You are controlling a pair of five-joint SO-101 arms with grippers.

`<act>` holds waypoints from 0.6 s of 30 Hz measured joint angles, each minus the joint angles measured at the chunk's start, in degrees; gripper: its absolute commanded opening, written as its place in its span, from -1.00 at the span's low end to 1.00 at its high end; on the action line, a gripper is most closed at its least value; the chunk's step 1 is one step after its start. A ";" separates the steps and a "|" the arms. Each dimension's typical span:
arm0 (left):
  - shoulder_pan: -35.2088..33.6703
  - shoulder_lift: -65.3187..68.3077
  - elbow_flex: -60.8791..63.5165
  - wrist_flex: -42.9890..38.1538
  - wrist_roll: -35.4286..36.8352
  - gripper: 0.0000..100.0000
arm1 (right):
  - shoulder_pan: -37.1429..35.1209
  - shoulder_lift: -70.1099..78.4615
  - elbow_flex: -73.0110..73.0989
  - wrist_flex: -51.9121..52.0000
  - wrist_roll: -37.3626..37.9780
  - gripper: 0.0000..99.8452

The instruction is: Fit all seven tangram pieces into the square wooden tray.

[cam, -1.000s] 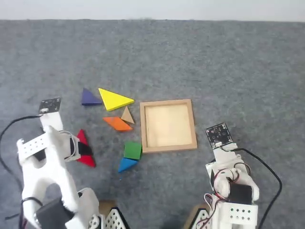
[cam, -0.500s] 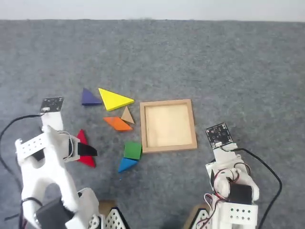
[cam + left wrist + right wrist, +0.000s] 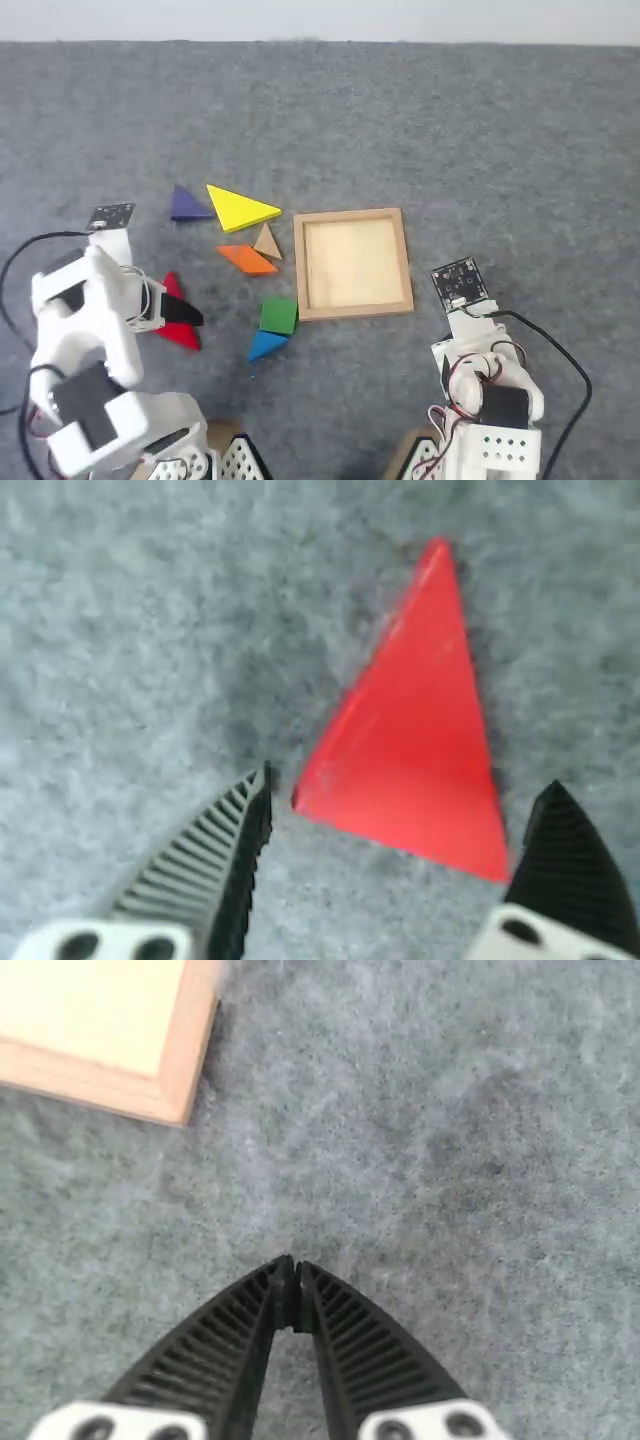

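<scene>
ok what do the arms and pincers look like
The left arm and right arm are white plastic with black motors, thin black cables and a black square board at each wrist. The left pincer and right pincer have black ribbed pointed fingers.

Probably a lab bench: grey felt table [image 3: 500,130], pale wall [image 3: 320,20]

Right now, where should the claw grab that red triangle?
Probably come from straight above and pinch its thin edges across the wide end. The red triangle lies flat on the carpet, so only the edges offer grip, and the open left gripper straddles that end.
</scene>
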 measured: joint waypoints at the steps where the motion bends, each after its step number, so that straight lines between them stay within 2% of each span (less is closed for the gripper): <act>1: 0.00 0.09 -0.18 0.00 -0.35 -0.25 | 0.00 0.00 0.00 0.00 0.00 -0.98; 12: 3.78 4.22 -2.64 2.64 -0.70 -0.36 | 0.00 0.00 0.00 0.00 0.00 -0.98; 18: 6.33 3.52 -2.29 2.99 2.46 -0.40 | 0.00 0.00 0.00 0.00 0.00 -0.98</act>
